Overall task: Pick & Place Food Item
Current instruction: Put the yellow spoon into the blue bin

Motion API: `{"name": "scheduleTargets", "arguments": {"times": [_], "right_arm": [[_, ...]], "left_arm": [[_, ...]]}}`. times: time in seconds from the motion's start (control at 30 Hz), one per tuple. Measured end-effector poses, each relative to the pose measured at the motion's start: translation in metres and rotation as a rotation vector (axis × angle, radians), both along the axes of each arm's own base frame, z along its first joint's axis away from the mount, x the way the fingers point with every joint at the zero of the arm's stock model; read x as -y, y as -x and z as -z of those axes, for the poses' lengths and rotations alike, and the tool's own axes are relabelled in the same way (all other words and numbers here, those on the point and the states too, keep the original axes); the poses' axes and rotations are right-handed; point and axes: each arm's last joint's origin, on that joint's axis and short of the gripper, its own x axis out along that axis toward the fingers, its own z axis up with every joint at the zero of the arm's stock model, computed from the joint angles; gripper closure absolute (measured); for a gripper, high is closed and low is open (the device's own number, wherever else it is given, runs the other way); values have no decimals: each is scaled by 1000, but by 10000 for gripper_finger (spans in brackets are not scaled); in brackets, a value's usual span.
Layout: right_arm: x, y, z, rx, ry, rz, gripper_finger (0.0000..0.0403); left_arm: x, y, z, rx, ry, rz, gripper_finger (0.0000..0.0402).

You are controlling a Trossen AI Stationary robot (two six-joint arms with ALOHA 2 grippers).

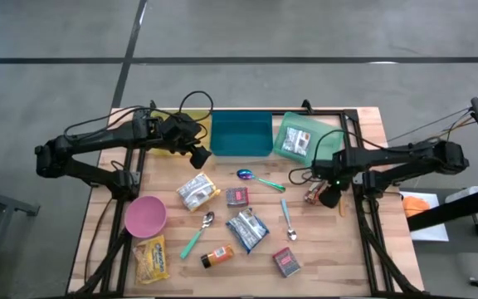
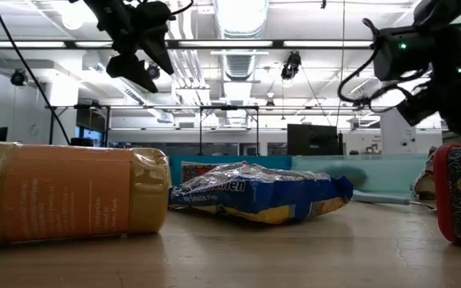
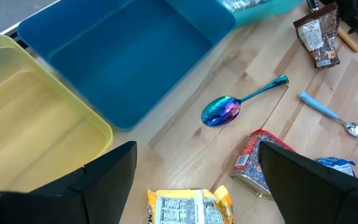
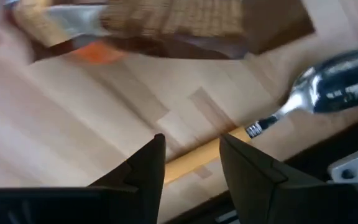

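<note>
A brown snack pouch [image 1: 312, 194] lies flat on the wooden table near its right side; it also shows in the right wrist view [image 4: 166, 25]. Beside it lies a spoon with a yellow handle [image 4: 197, 158] and a steel bowl [image 4: 337, 81]. My right gripper [image 1: 328, 196] points down just over this spot, open by a narrow gap [image 4: 191, 152]. The yellow handle passes under that gap; I cannot tell whether a finger touches it. My left gripper [image 1: 196, 154] hangs open above the table in front of the blue bin [image 3: 123, 56], holding nothing [image 3: 194, 162].
Yellow [image 1: 177, 133], blue [image 1: 241, 134] and green [image 1: 305, 137] bins line the far edge. A rainbow spoon [image 1: 254, 176], several packets [image 1: 197, 191], a blue bag [image 1: 247, 229], a pink bowl [image 1: 145, 216] and an orange bottle [image 1: 217, 257] are spread over the middle and near side.
</note>
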Motion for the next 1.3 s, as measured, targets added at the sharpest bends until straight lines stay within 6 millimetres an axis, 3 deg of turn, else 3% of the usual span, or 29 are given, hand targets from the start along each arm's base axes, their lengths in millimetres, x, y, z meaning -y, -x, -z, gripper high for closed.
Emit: {"name": "scheduleTargets", "arguments": {"times": [0.2, 0.47, 0.97, 1.3], "right_arm": [[-4, -2, 11, -27, 2, 87, 287], [-4, -6, 28, -149, -20, 32, 345], [-18, -5, 30, -150, -131, -311, 349], [-31, -8, 48, -282, -243, -456, 349]], "left_arm": [[0, 0, 0, 0, 0, 1, 58], [1, 1, 1, -16, 11, 10, 58], [1, 1, 1, -18, 7, 15, 58], [1, 1, 1, -19, 8, 15, 58]]}}
